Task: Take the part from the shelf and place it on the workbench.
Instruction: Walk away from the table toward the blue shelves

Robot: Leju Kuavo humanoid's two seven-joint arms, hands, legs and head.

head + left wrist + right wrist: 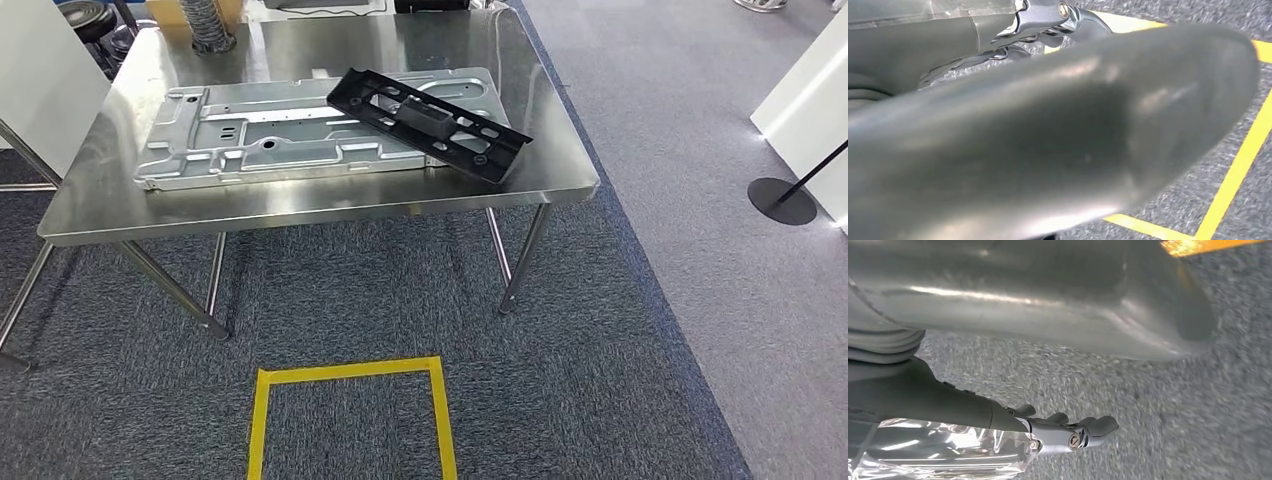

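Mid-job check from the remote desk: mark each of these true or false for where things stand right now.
1. The black part lies on the workbench, partly over the silver metal plate. True.
2. The right hand holds the black part. False: it holds nothing and hangs over the carpet.
3. The black part lies on the carpet inside the yellow tape square. False: it is on the workbench.
4. The left hand hangs above carpet with yellow tape. True.
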